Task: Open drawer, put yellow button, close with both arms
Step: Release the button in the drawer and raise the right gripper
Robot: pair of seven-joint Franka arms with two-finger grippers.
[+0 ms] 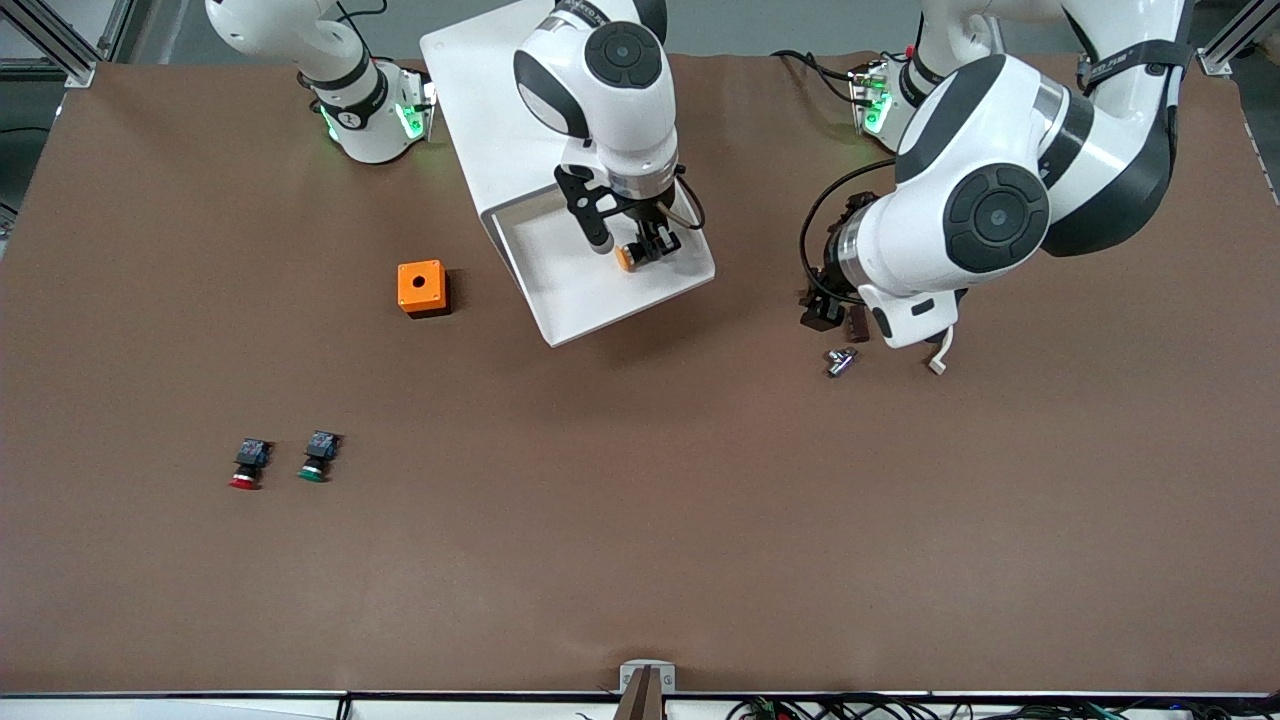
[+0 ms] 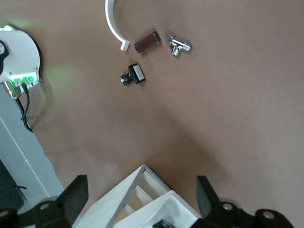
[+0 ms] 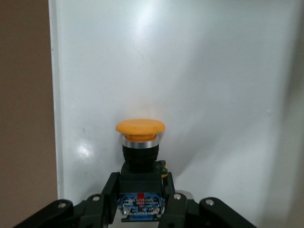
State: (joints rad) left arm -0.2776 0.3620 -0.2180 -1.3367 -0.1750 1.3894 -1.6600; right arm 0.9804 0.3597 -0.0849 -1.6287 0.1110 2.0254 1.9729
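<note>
— Yellow-orange cap first: where is the yellow button (image 3: 140,142)?

— Pinched between the fingers (image 3: 105,194) of the right gripper (image 1: 648,243), which clamp its black-blue body. It hangs over the white tray of the drawer (image 1: 600,285), cap pointing across the tray floor.

— And the drawer itself?

— Pulled out of the white cabinet (image 1: 490,100), which stands at the table edge where the robot bases are, about midway along it. The tray juts toward the middle of the brown table (image 1: 640,520).

— What about the left gripper (image 1: 835,300)?

— It hangs over the table toward the left arm's end, above a small cluster: a chrome fitting (image 2: 178,44), a brown cylinder (image 2: 147,42), a small black switch (image 2: 133,75) and a curved white strip (image 2: 112,26). Its jaws stand spread wide, holding nothing; in the left wrist view a corner of the cabinet shows between the fingers (image 2: 76,194).

— Anything else on the table?

— An orange box (image 1: 422,287) with a round hole in its top sits beside the drawer, toward the right arm's end. The red-capped button (image 1: 247,464) and the green-capped button (image 1: 318,457) lie side by side, nearer the front camera and closer to the right arm's end.
</note>
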